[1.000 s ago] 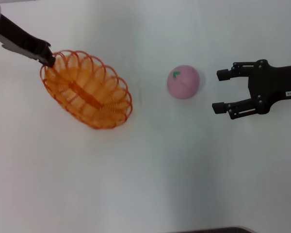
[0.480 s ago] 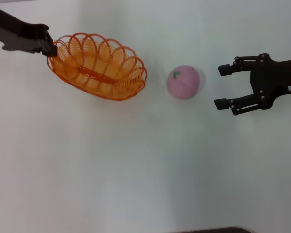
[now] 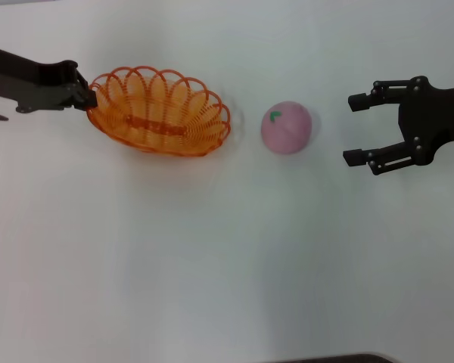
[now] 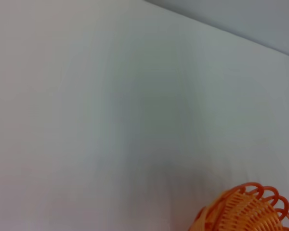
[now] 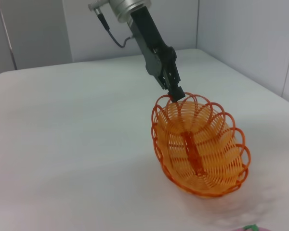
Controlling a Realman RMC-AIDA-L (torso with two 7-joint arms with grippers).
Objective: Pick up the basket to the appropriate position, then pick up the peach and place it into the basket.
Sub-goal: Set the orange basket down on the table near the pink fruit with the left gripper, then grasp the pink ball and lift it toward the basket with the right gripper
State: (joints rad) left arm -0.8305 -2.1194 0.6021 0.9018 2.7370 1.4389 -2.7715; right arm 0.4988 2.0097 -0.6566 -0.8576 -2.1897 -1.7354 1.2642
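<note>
The orange wire-like basket (image 3: 160, 110) lies on the white table (image 3: 212, 257) at the back left, long side across the view. My left gripper (image 3: 88, 97) is shut on the basket's left rim. The right wrist view shows that grip (image 5: 176, 94) on the basket (image 5: 198, 147). Part of the basket shows in the left wrist view (image 4: 245, 211). The pink peach (image 3: 286, 127) with its green leaf mark sits right of the basket, a small gap between them. My right gripper (image 3: 357, 128) is open and empty, to the right of the peach.
The white table stretches bare toward the front. A dark edge (image 3: 325, 358) shows at the bottom of the head view. Grey walls (image 5: 241, 33) stand behind the table in the right wrist view.
My left gripper has swung the basket from a slanted pose to lying across, and shifted it toward the peach. My right gripper has drifted slightly right and back, still open.
</note>
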